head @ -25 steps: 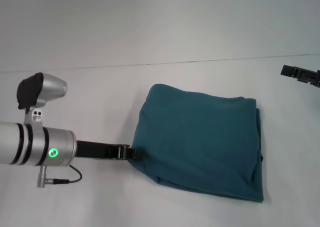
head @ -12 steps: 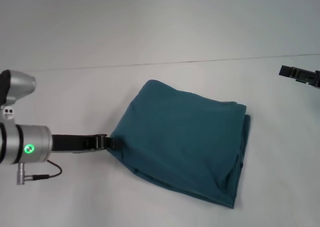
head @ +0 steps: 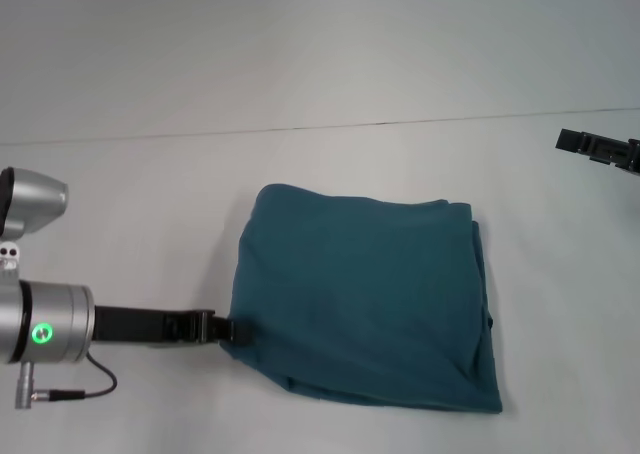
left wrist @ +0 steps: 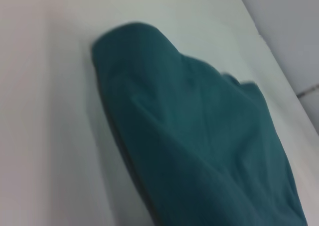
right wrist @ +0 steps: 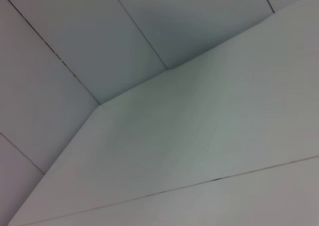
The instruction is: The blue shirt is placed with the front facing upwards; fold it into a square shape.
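Head view shows the left gripper (head: 232, 328) pinching the blue shirt (head: 365, 299) edge, likely to straighten it. Right gripper (head: 598, 150) waits far away; I cannot tell its state.

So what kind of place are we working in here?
Probably a lab or test bench: a bare white table, pale panelled wall behind, only the folded blue shirt held at its edge by the left gripper.
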`<state>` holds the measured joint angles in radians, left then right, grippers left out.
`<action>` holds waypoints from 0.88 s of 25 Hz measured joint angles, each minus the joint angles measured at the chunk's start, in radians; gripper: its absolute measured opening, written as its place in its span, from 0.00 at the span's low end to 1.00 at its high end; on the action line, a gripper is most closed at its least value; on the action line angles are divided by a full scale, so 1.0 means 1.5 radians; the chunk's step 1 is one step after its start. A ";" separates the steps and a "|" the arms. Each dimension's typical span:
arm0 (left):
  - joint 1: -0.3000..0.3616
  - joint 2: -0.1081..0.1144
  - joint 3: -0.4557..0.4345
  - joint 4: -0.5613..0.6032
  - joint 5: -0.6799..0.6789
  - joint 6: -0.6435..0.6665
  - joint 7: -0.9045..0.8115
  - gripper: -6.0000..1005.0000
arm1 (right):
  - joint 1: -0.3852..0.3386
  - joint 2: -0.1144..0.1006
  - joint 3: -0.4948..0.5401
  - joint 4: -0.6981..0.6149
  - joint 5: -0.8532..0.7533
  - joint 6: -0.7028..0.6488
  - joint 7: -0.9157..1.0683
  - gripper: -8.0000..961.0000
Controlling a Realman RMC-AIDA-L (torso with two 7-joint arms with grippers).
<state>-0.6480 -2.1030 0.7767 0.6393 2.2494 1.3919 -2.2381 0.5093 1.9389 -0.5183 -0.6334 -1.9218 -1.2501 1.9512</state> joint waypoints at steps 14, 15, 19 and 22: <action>0.019 -0.009 -0.001 0.000 -0.002 0.038 -0.002 0.06 | 0.000 -0.004 0.000 0.000 0.000 0.000 0.001 0.97; 0.018 -0.008 -0.002 0.000 -0.002 0.043 -0.004 0.06 | 0.000 -0.004 0.000 0.000 0.000 0.000 0.001 0.97; 0.016 -0.007 -0.004 0.000 0.004 0.064 -0.009 0.06 | 0.001 -0.005 0.000 0.000 0.000 0.000 0.001 0.97; 0.021 -0.006 -0.018 0.012 0.004 0.060 -0.016 0.06 | 0.002 -0.006 0.000 0.000 0.000 0.000 0.001 0.97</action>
<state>-0.6162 -2.1125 0.7495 0.6580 2.2550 1.4824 -2.2623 0.5130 1.9294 -0.5184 -0.6335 -1.9221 -1.2500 1.9528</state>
